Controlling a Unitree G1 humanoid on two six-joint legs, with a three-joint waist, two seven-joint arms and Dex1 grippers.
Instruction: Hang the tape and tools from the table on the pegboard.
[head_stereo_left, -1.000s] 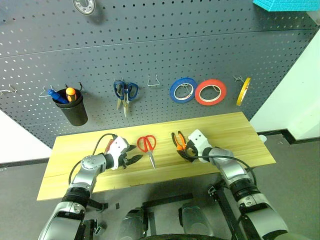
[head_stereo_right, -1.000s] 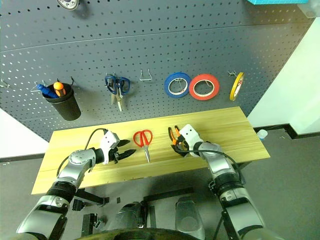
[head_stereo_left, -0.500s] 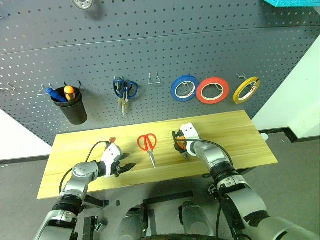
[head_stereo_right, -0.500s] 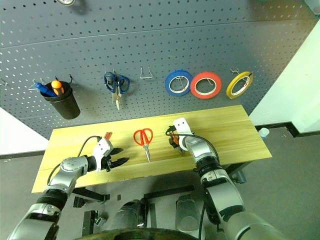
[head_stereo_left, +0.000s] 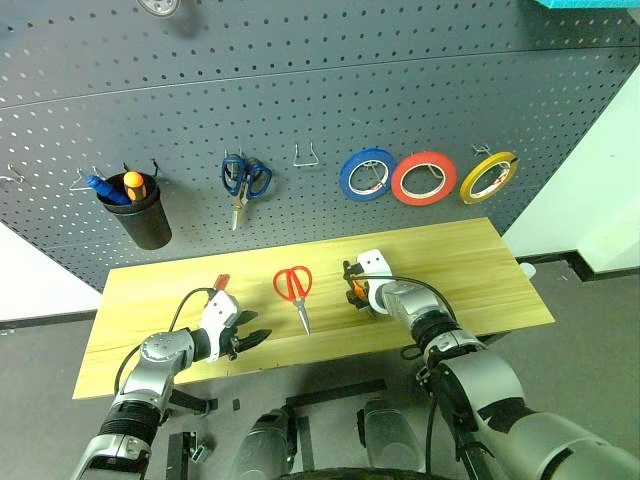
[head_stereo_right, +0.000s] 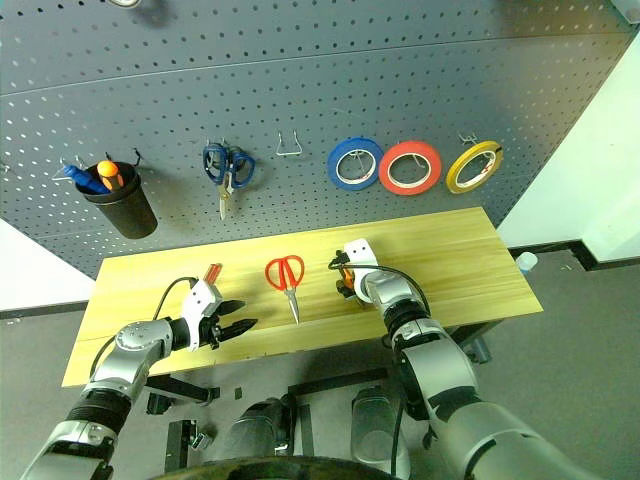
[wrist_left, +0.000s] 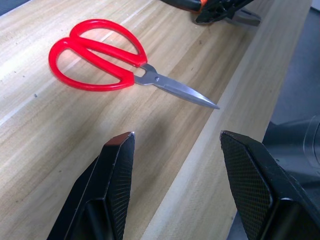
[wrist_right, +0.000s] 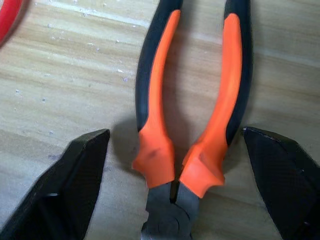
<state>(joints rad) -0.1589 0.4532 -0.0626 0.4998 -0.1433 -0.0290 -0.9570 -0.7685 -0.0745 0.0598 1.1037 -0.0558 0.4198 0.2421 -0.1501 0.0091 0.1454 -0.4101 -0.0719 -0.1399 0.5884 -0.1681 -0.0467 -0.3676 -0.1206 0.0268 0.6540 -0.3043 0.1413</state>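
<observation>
Straddling the pliers (wrist_right: 192, 100) with open jaws, their nose cut off; left jaws open, empty.

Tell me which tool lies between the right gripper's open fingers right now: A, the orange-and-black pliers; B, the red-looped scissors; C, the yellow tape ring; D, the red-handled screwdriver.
A: in the right wrist view the pliers lie flat on the table between the two spread fingers of the right gripper, while the scissors lie apart, further toward the left gripper.
</observation>
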